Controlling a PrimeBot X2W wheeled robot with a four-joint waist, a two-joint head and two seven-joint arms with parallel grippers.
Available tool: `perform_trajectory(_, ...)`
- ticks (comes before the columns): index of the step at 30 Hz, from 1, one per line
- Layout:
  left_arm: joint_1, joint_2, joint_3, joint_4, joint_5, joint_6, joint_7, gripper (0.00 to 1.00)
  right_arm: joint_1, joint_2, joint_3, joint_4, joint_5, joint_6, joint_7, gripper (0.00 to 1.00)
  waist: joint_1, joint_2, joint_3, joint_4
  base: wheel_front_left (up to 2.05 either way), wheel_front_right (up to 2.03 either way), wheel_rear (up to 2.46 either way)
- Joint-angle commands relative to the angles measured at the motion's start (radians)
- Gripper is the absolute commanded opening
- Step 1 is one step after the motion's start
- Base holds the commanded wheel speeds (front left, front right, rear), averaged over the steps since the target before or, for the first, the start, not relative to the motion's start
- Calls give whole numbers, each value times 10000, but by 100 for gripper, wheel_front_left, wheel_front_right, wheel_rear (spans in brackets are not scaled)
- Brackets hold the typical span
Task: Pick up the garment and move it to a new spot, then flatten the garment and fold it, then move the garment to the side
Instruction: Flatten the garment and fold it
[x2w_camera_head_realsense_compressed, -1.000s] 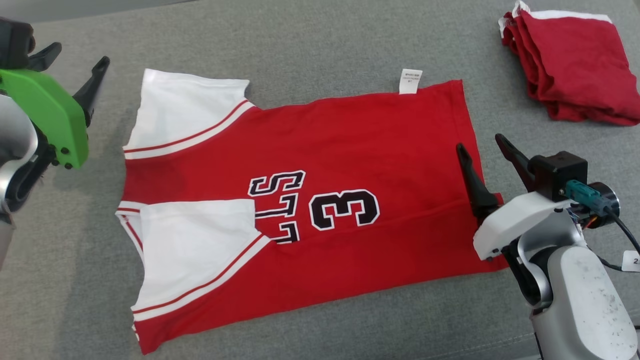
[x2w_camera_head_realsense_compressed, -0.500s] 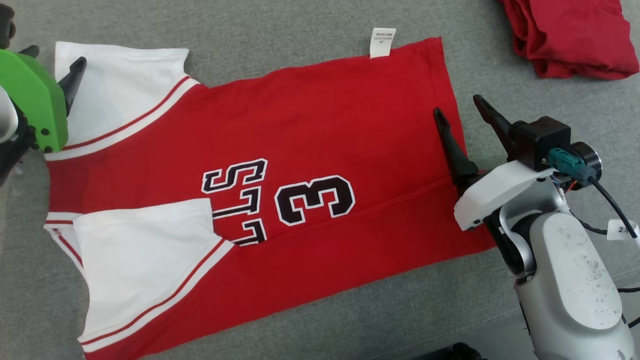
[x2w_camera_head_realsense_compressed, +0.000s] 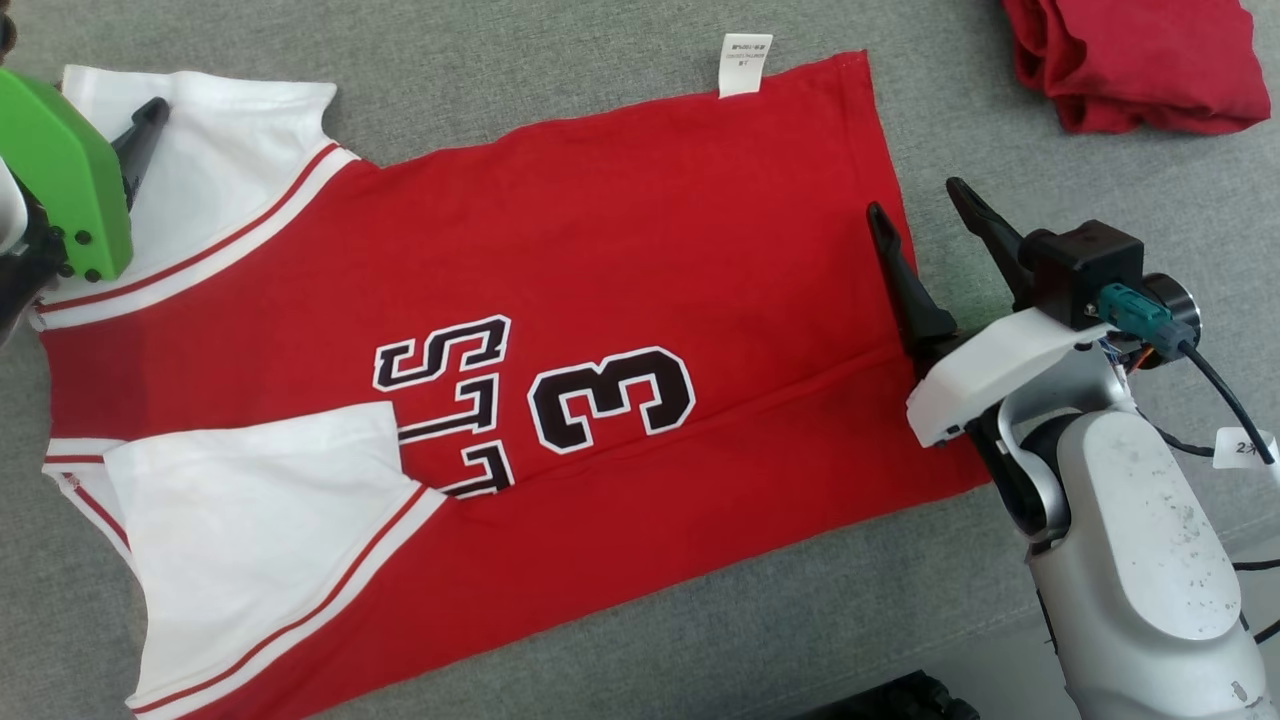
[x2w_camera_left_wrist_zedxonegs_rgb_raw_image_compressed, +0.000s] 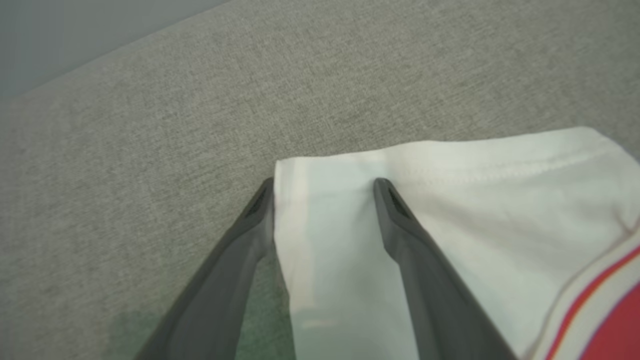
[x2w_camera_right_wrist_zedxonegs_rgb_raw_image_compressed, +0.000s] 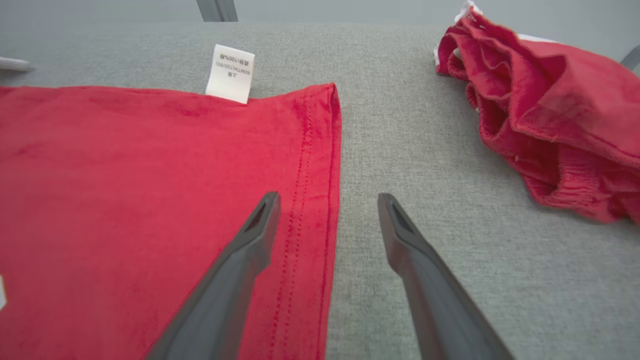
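Left pincer (x2w_camera_left_wrist_zedxonegs_rgb_raw_image_compressed: 324, 182) spread, straddling garment (x2w_camera_left_wrist_zedxonegs_rgb_raw_image_compressed: 475, 210) edge.

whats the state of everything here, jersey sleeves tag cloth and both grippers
jersey: near side folded in over the middle, print partly showing
near sleeve: folded in over the letters
far sleeve: spread flat
tag: sticking out past the jersey's far edge
cloth: folded, lying apart from the jersey
left gripper: open, straddling the far sleeve's edge
right gripper: open, straddling the hem
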Motion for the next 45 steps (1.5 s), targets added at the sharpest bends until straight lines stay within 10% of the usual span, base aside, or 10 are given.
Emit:
perform_trajectory(1,77,-82,-264,-23,-149,-41,124,46,-155,-29,-20,25,19,-17,-51,100,-1,-1,-8,30,0,0,0)
perform_trajectory(4,15,-114,-391,-162,-248,-41,-54,0,-277,-29,2,74,7,-17,-46,100,-1,-1,-37,83,0,0,0)
perform_trajectory(34,722,-1019,-826,-995,287,-31,-3800,0,-3841,-1764,726,4309,405,-17,2830,100,-1,-1,-975,2130,0,0,0)
perform_trajectory(35,733,-1047,-854,-1033,288,-31,-3823,0,-3903,-1807,794,4424,444,-17,2906,95,-1,-1,-973,2153,0,0,0)
perform_trajectory(37,739,-1077,-899,-1096,292,-31,-3825,0,-4009,-1872,942,4665,563,-17,3048,44,-1,-1,-980,2190,0,0,0)
perform_trajectory(43,821,-1086,-998,-1086,197,-33,-4000,0,-4249,-1863,1061,5019,908,-17,2985,0,-1,-1,-1154,2184,0,0,0)
perform_trajectory(45,866,-1069,-1005,-994,120,-33,-4063,0,-4322,-1806,1067,5116,1028,-17,2721,0,-1,-1,-1262,2151,0,0,0)
